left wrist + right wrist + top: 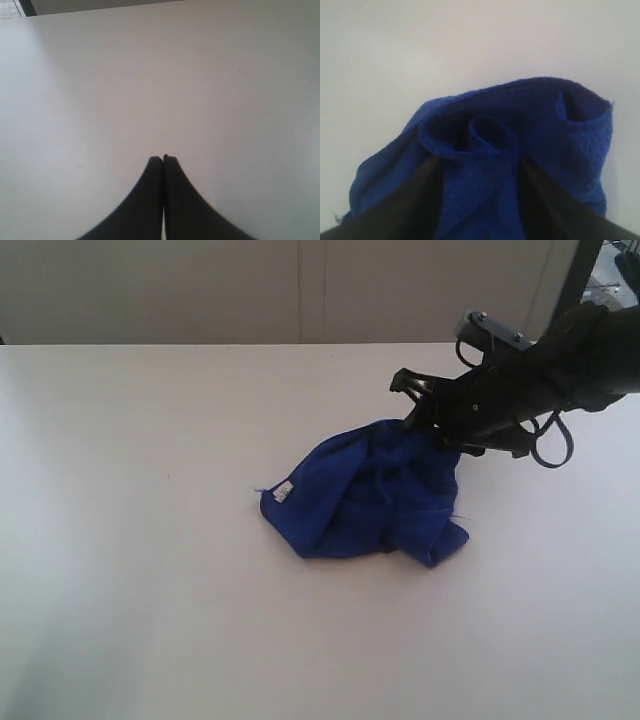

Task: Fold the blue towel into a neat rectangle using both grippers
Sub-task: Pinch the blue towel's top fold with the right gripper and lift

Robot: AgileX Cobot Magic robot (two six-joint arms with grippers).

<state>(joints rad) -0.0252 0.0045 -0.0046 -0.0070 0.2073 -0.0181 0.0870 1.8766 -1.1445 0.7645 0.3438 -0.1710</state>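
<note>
The right arm [560, 360] comes in from the upper right corner of the exterior view and slants down toward the middle of the frame. The right tool [420, 410] at its end points down and to the left, onto the upper right edge of the blue towel [370, 495]. In the right wrist view its two black fingers [415, 200] stand apart, and a thick rolled fold of the cloth fills the gap between them, but the tool is not grasping the towel there. The cloth peaks up at that spot.

The left tool [163, 159] shows only in its own wrist view. Its jaws are clenched tip to tip with nothing between them, above bare white surface [150, 590].

The towel lies a little right of the centre of the exterior view as a crumpled heap, not laid flat. Its widest spread runs across the frame from left to right. The white tag [284, 490] sits at the left end of the heap, on a corner that rests on the surface. A loose flap sticks out at the lower right, below the right tool.
</note>
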